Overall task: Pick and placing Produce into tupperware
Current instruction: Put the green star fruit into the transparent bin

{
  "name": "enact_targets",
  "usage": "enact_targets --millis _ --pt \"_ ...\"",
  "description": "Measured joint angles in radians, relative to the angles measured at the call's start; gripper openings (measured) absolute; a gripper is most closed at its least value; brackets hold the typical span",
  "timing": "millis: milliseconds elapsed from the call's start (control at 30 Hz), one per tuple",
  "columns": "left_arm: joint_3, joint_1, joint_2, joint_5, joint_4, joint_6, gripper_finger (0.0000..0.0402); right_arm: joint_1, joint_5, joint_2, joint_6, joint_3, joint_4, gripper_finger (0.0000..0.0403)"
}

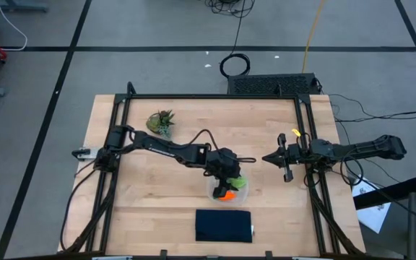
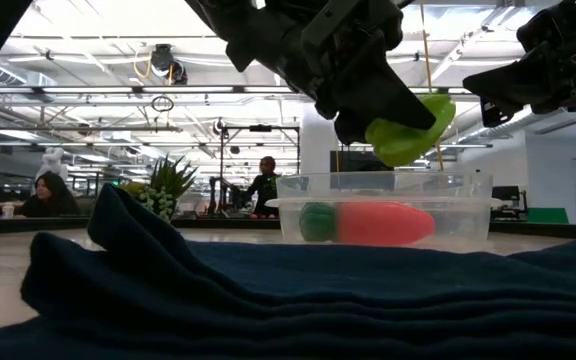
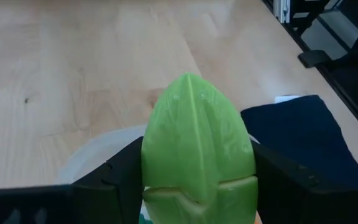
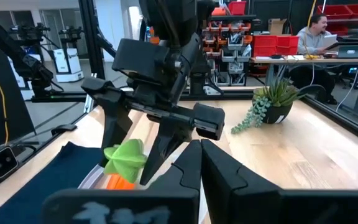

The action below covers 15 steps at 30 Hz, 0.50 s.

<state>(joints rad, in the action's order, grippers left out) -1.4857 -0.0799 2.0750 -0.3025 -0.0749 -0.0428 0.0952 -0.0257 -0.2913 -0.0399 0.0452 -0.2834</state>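
Navy cloth (image 2: 268,290) foreground; left gripper (image 2: 388,125) jaws clamp lime-green piece (image 2: 410,128) directly above tupperware (image 2: 383,222); right gripper (image 1: 274,158) closed, empty, farther.

A potted succulent stands on the wooden table (image 1: 266,209), well apart from a dark navy cloth (image 1: 224,225) at the near edge. Behind the table, people sit at desks (image 4: 319,34).
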Motion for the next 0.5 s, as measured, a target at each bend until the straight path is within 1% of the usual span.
enact_targets --millis 167,267,367,500 --pt "-0.001 0.000 0.017 -0.001 0.019 0.011 0.0232 0.000 0.000 0.000 0.002 0.000 0.000 0.0000" --pt "0.000 0.000 0.048 0.000 0.055 0.025 0.0229 0.000 0.000 0.000 0.002 0.000 0.000 0.0000" --pt "0.001 0.000 0.056 -0.002 0.052 0.028 0.0225 0.000 0.000 -0.002 0.000 0.000 -0.003 0.0000" --pt "0.000 -0.001 0.068 -0.022 0.077 0.025 0.0231 0.000 0.000 -0.005 0.000 0.000 0.002 0.0000"
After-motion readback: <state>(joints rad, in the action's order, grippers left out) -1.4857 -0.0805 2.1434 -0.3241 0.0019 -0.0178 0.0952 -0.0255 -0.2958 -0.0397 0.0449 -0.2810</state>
